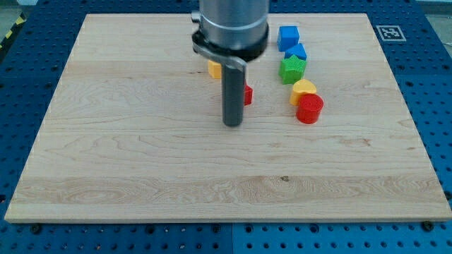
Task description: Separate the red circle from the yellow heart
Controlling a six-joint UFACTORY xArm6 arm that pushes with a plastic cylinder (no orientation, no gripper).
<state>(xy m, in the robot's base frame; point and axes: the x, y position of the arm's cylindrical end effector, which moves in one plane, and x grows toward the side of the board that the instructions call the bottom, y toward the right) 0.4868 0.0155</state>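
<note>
The red circle (310, 109) sits right of centre on the wooden board (141, 155), touching the yellow heart (302, 90) just above and to its left. My tip (232, 124) is at the board's middle, well to the left of both blocks and a little lower than the red circle. The rod hides most of a second red block (248, 94) just to its upper right.
Above the heart a green block (292, 69) touches a blue block (296, 51), with a blue cube (288, 37) at the top. A yellow block (214, 69) peeks out at the rod's left, partly hidden.
</note>
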